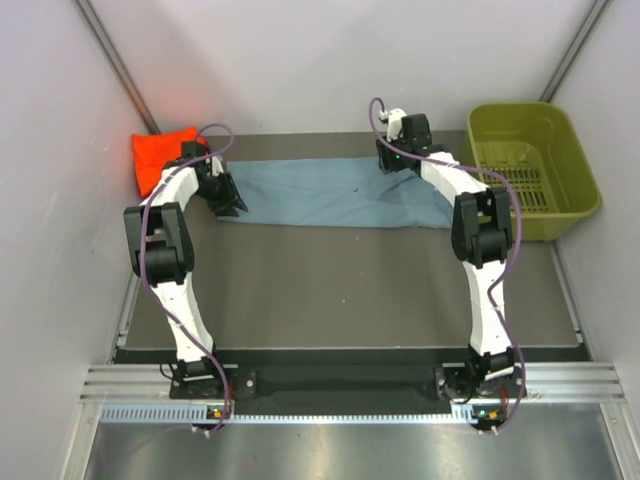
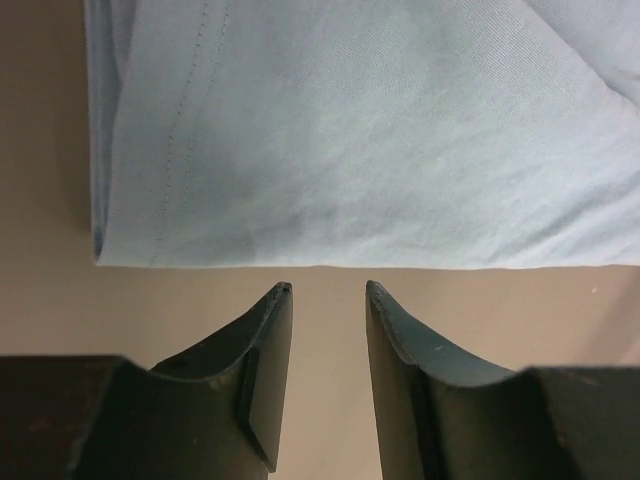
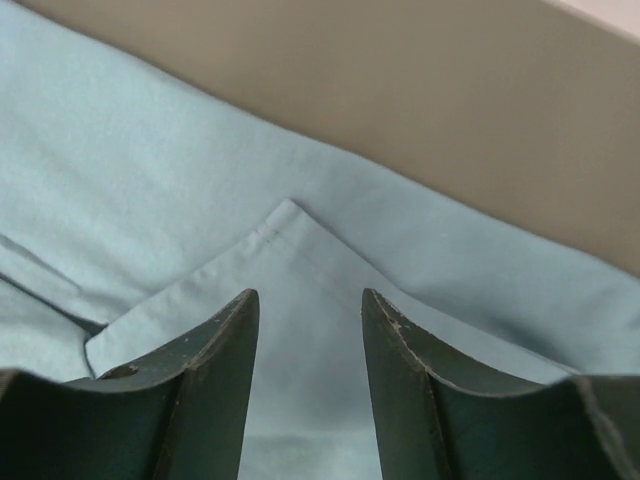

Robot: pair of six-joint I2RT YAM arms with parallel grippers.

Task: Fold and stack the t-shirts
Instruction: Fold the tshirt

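The dusty grey-blue t-shirt [image 1: 330, 194] lies folded into a long flat strip across the far part of the table. My left gripper [image 1: 228, 203] is open and empty at its left end. In the left wrist view the left gripper [image 2: 328, 288] stops just short of the shirt's folded edge [image 2: 350, 150], over bare table. My right gripper [image 1: 392, 160] is open above the strip's far right part. In the right wrist view the right gripper [image 3: 310, 295] has a folded sleeve corner [image 3: 285, 215] of the shirt just ahead of its tips. A folded orange t-shirt [image 1: 160, 152] lies at the far left.
An olive-green plastic basket [image 1: 533, 165] stands at the far right, beside the shirt's right end. Grey walls close the table in on the left, back and right. The brown table top [image 1: 340, 290] runs from the shirt to the arm bases.
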